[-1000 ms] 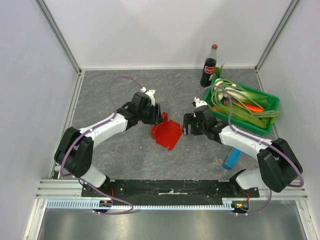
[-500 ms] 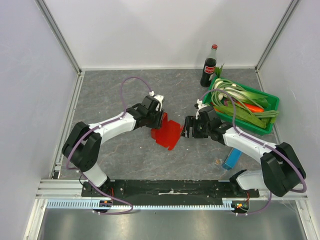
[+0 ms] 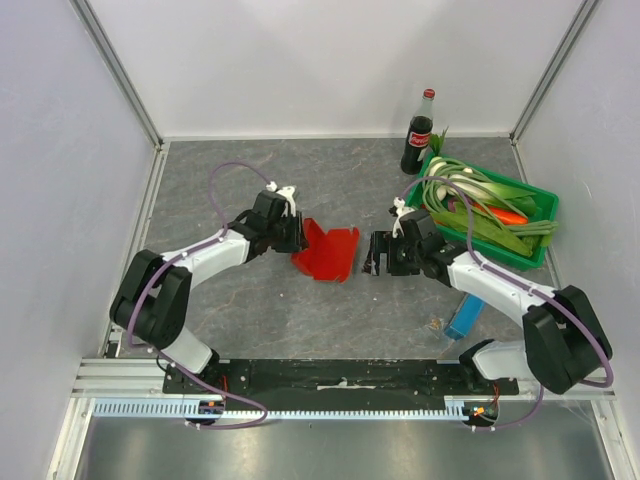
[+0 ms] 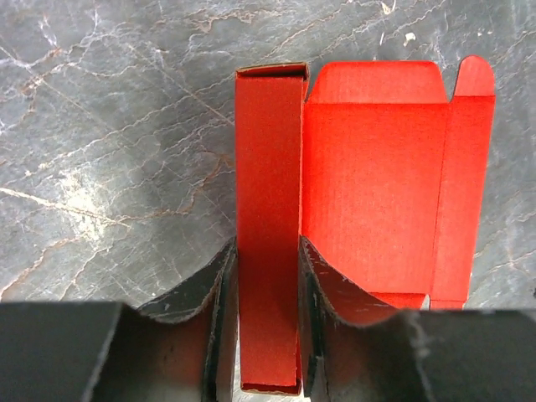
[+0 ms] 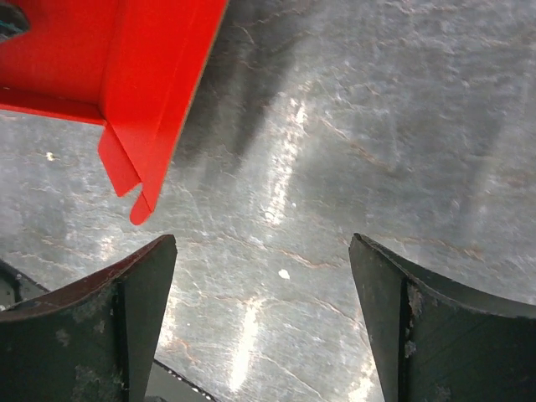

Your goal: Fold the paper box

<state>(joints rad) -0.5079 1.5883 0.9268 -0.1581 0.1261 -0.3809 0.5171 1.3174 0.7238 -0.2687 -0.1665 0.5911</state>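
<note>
The left gripper (image 3: 292,230) has its jaws set narrowly on either side of an upright side panel of the paper box (image 3: 328,254), and the pads seem to grip it. The box lies partly unfolded on the table (image 3: 250,310) between both arms. Just right of it, the right gripper (image 3: 374,253) gapes wide, holding nothing.

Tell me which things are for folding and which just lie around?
For the job: bright red cardboard paper box; left gripper pinching it; open right gripper.
Lying about: glass cola bottle; green plastic crate of vegetables; narrow blue oblong box.
</note>
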